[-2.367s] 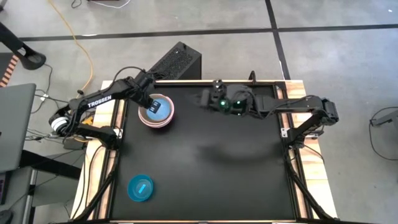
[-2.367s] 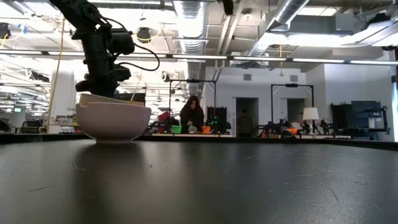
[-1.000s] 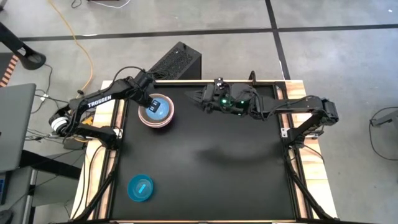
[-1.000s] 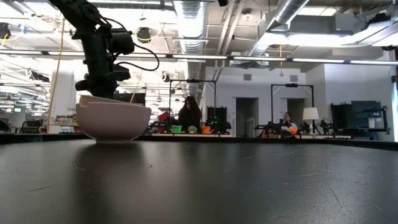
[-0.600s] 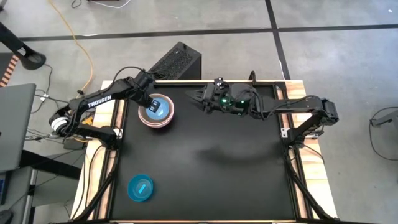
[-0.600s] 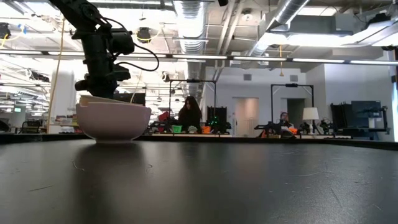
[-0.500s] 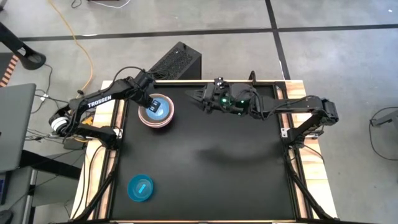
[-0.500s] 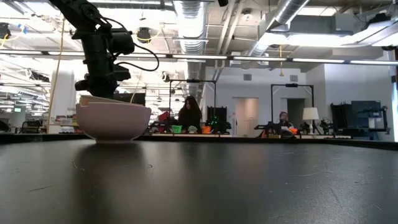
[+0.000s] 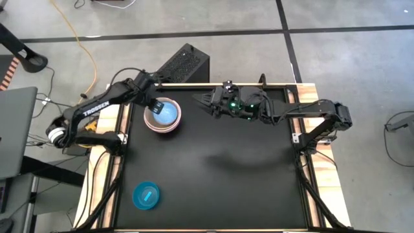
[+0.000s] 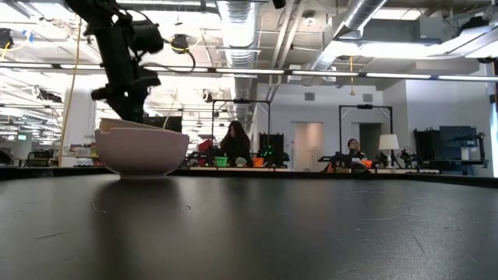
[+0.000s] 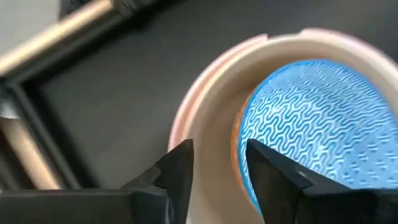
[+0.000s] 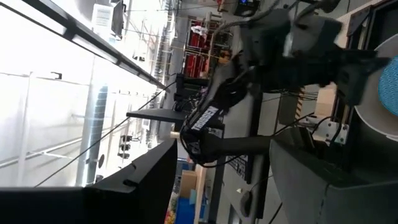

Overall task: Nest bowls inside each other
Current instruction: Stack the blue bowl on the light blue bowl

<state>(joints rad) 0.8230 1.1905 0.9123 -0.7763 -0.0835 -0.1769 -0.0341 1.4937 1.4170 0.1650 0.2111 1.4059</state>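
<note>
High view: black table (image 9: 213, 175). Stack of nested bowls (image 9: 162, 116) at far-left part of table; light blue bowl (image 9: 164, 112) innermost, pink and cream rims showing around it. Left gripper (image 9: 155, 105) sits over the stack's far-left rim; finger state not readable from here. Teal-blue bowl (image 9: 147, 195) stands alone at near-left, well apart from the stack. Right gripper (image 9: 202, 102) at far centre, pointing toward the stack, clear of it.

Low view: stack (image 10: 142, 149) seen side-on, white outer bowl resting on table. Left gripper (image 10: 124, 99) just above the rim, tilted. People in room beyond, far off.

Left wrist view: left gripper (image 11: 216, 168) fingers parted a moderate amt, straddling the stack's rim, one finger outside, one inside over the blue bowl (image 11: 311, 124). Whether pads touch the rim: cannot tell. No bowl lifted.

Right wrist view: right gripper (image 12: 230, 180) fingers spread wide, nothing between them. Left arm (image 12: 267, 56) in view ahead; edge of stack (image 12: 382, 93) at frame side.
</note>
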